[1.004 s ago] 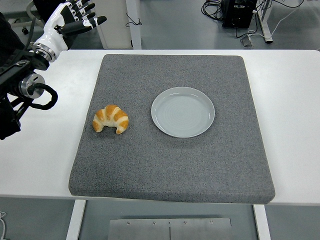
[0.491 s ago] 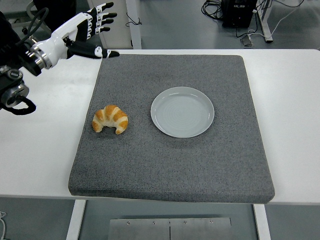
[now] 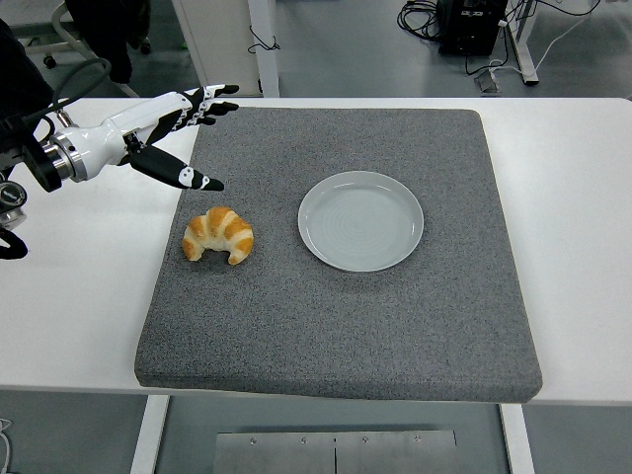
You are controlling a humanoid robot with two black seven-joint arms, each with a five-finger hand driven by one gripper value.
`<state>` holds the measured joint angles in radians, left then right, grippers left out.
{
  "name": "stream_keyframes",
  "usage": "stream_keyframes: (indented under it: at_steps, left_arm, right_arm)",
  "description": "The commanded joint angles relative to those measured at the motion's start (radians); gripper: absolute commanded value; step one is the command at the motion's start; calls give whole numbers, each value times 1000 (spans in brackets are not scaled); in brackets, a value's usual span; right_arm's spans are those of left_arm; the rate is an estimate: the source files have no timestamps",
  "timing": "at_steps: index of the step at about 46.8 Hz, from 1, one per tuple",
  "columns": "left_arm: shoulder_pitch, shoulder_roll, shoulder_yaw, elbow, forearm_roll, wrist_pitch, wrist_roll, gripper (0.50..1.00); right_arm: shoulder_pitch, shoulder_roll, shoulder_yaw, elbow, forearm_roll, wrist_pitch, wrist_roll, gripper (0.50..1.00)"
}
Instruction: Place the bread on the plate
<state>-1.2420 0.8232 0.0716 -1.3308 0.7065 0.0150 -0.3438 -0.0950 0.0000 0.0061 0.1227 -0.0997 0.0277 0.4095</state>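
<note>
Covering most of the white table is a grey felt mat, square and flat. Near the mat's middle sits a pale grey plate, bare. The left hand hovers over the mat's far left edge, fingers spread and holding nothing. The croissant lies on the mat left of the plate, apart from it, below the hand.
</note>
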Motion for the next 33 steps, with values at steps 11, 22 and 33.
stream_keyframes:
  at_steps: [11,22,33]
  left_arm:
    - [-73,106,88,-56,8,2,-3,969]
    - [-96,108,157,-61,2,-9,-9,969]
    - [-99,103,211,-59,-18,-13,0,969]
  right_arm:
    - [1,0,0,0,0,0,0,1000]
    - [1,0,0,0,0,0,0,1000]
    - [1,0,0,0,0,0,0,1000]
